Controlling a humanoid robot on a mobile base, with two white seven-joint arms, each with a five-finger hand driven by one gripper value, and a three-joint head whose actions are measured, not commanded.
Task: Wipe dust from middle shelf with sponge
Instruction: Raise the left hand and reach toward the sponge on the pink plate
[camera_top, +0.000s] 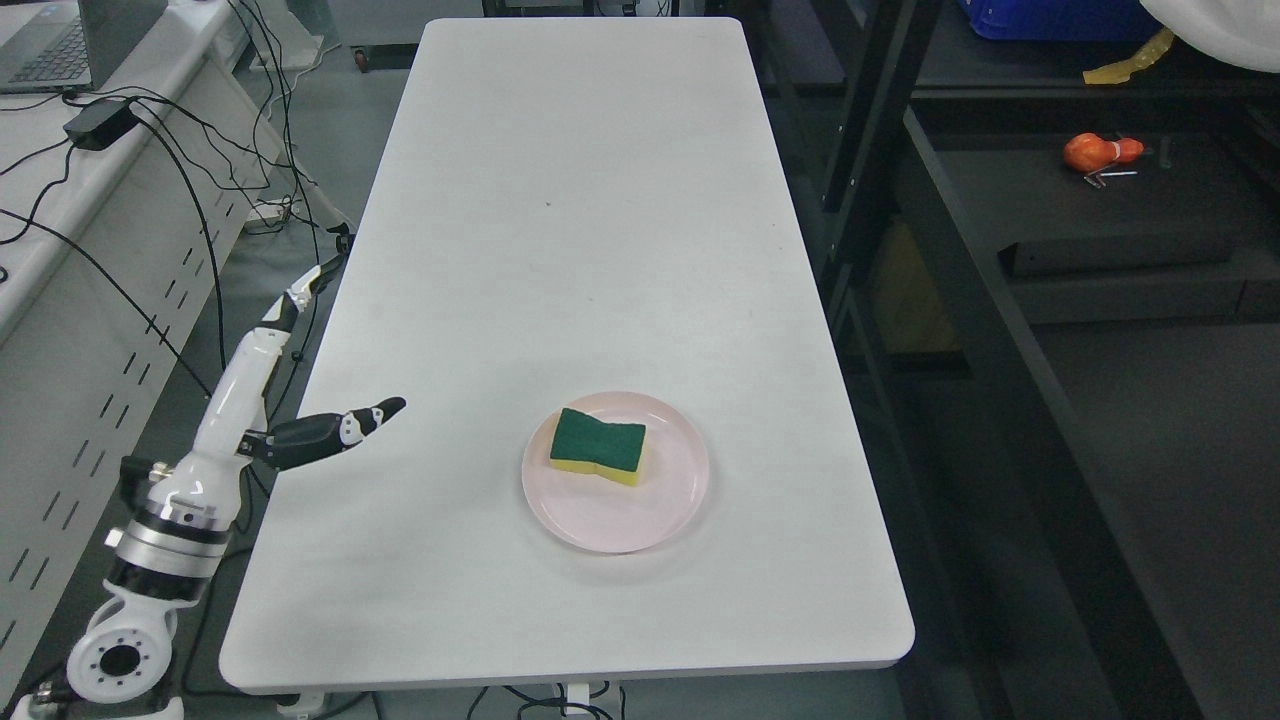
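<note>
A yellow sponge with a green scouring top (598, 447) lies on a pink plate (672, 500) near the front of the white table (560, 220). My left hand (300, 400) hangs at the table's left edge, well to the left of the plate, fingers stretched out and holding nothing. Its thumb points toward the sponge. The dark shelf unit (1000, 300) stands to the right of the table. My right arm is out of sight.
On the shelf unit sit an orange toy (1098, 151), a black box (1120, 250) and, higher up, a blue bin (1050, 18). A grey bench with a laptop (60, 40) and loose cables (200, 150) runs along the left.
</note>
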